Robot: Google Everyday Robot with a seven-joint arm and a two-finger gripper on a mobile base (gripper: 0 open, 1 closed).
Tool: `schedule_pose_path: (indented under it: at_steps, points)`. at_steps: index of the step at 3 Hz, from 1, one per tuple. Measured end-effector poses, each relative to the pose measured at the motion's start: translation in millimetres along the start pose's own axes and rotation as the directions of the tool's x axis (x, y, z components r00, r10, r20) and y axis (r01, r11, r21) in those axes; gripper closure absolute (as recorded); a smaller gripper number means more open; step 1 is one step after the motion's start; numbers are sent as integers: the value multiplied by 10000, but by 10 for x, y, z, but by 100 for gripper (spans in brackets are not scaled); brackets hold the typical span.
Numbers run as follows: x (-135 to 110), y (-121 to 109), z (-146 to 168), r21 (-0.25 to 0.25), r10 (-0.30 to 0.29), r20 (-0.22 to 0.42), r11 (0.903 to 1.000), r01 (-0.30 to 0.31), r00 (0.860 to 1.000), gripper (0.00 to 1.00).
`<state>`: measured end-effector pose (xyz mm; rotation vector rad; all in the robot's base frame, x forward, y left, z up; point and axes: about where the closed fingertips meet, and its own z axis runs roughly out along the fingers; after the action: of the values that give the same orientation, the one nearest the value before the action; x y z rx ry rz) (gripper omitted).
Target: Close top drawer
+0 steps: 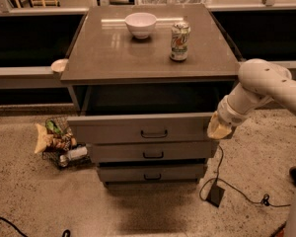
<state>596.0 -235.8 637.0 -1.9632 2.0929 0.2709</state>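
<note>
The task is not yet done. The top drawer [138, 128] is seen pulled well out of the cabinet [89, 70], so that its dark open interior is exposed beneath the overhanging top. Its flat grey front is carried forward of the two lower drawers [150, 163], which are stepped back under it and appear shut or nearly so. Almost the whole closing travel is judged to be left.

The gripper [219, 127] is placed at the right end of the drawer front, touching it or just beside it; contact cannot be confirmed. Whether the gripper is open or closed cannot be told. Nothing is seen to be held in it. The handle [154, 134] at the centre of the front is left untouched, well apart from the gripper.

The drawer front is turned towards the camera, and its long axis is laid level from left to right across the view, parallel to the cabinet's front edge. The drawer's sliding axis is set at right angles to this, from the camera into the cabinet. A push away from the camera is therefore judged to be needed. Because the gripper is set at one end and not at the centre, some skewing of the drawer on its runners may be risked.

A bowl [140, 23] and a can [180, 41] are stood on the cabinet top.
</note>
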Motion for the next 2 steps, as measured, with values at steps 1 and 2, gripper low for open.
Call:
schedule_pose_path:
  at_steps: [1,2]
  points:
    - [6,-38,7,-56,20,104,10000,-20,9999,13]
    - [23,-33,-20,-76,31,214,10000,-29,9998,0]
